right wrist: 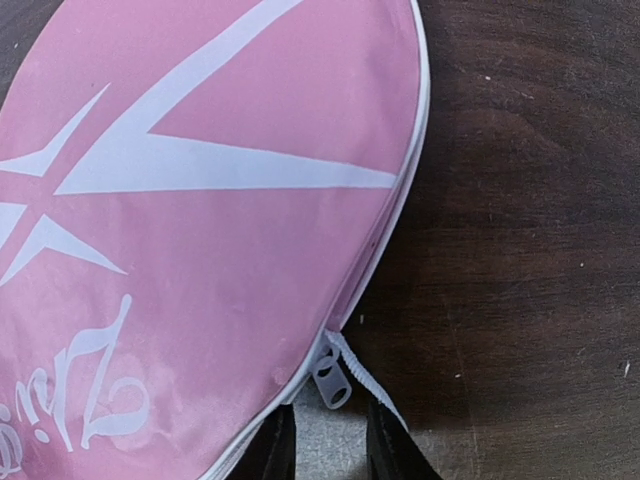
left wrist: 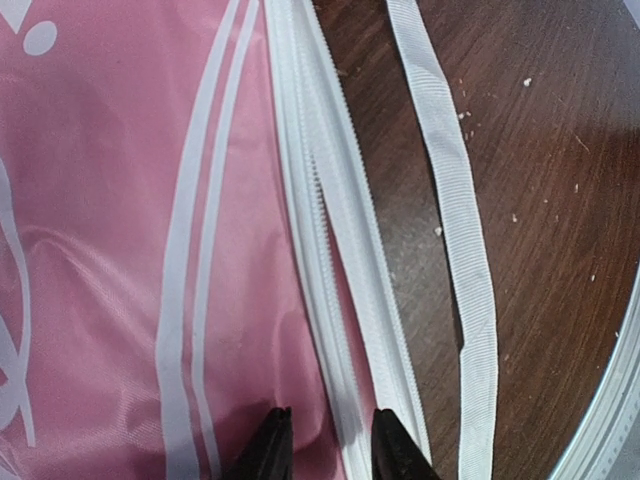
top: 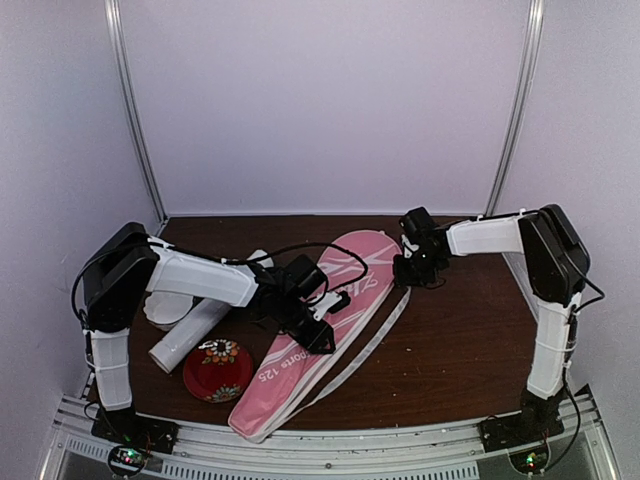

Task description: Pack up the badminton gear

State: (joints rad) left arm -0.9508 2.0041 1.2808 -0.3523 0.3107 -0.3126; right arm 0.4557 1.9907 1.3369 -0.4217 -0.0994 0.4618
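— At the centre of the top view, what lies there?

— The pink bag (top: 280, 385), slanting across the table (top: 460, 340) from upper right to lower left, its white strap (top: 375, 335) loose along its right side. A white tube (top: 195, 330) lies at the left, with a red plate (top: 217, 372) just below it.

— How is your left gripper?

— My left gripper (left wrist: 330, 452) hangs over the bag's zip (left wrist: 325, 250). The jaws stand a little apart and grip nothing I can see. The zip's two tapes, joined at the top of that frame, part toward the bottom and pass between my fingers (left wrist: 268, 450).

— And the right one?

— My right gripper (right wrist: 330, 450) is at the bag's wide end, upper right in the top view. Its jaws are narrowly apart too, empty as far as I can tell, with the zip tab (right wrist: 332, 378) just above the tips at the bottom centre.
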